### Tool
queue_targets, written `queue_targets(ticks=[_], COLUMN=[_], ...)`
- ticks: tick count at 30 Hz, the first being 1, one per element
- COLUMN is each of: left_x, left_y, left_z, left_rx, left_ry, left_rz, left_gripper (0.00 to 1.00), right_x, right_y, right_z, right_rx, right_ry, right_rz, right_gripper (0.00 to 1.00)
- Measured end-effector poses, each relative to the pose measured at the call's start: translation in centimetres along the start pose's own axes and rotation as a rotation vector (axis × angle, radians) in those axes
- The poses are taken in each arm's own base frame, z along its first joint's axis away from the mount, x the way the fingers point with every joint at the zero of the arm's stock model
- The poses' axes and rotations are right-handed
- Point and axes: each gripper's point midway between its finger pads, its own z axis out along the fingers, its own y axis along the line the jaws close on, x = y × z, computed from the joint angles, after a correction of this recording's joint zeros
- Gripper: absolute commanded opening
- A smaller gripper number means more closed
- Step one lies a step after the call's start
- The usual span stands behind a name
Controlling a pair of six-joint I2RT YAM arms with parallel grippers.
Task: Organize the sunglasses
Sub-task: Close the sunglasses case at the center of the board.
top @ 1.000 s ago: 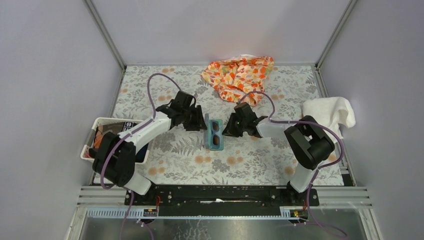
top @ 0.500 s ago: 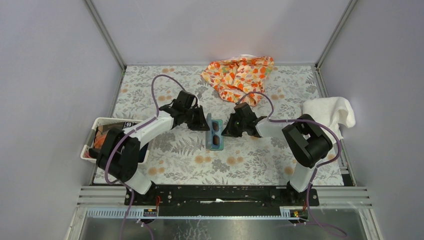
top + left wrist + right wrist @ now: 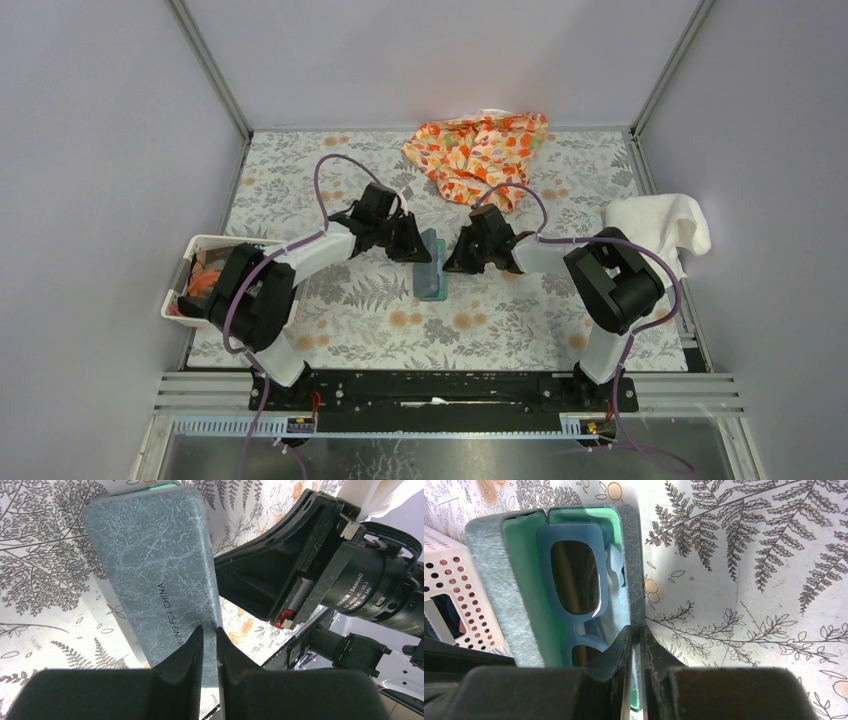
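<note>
The sunglasses (image 3: 574,580), blue-framed with dark lenses, lie inside the open dark grey case (image 3: 489,580) with its teal-green lining. In the top view the case (image 3: 430,275) sits mid-table between both arms, and its lid stands tilted up, hiding the sunglasses there. My left gripper (image 3: 414,246) is shut on the edge of the lid (image 3: 150,555), whose grey outer face fills the left wrist view, the fingertips (image 3: 197,635) pinching its rim. My right gripper (image 3: 636,630) is shut on the case's right-hand wall (image 3: 634,570), also seen from above (image 3: 452,262).
A white perforated basket (image 3: 205,262) with items stands at the left edge by the left arm. An orange floral cloth (image 3: 478,150) lies at the back. A white towel (image 3: 660,225) lies at the right edge. The tablecloth (image 3: 500,320) carries a fern print.
The left gripper moved right to the case, shut on the lid's edge and tipped the lid down over the sunglasses. The right gripper closed on the case's wall and stayed put.
</note>
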Motion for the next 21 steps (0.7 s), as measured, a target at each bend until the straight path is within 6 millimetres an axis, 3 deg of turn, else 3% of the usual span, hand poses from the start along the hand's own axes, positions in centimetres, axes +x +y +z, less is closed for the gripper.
queue_targets(ticks=[3,8,21], left_x=[0.2,1.7,1.8], left_y=[0.2,2.4,2.5], left_z=[0.5,1.5,0.8], left_rx=[-0.002,-0.063,-0.096], left_ry=[0.007,0.050,0.042], left_rz=[0.003,-0.032,-0.028], left_gripper=[0.18,0.19,0.24], right_x=[0.0,0.0,0.0], right_y=[0.0,0.1,0.1], right_z=[0.0,0.1,-0.1], right_rx=[0.000,-0.005,0.000], right_ry=[0.000,0.000,-0.002], right_rz=[0.000,0.002,0.000], right_gripper=[0.02,0.02,0.07])
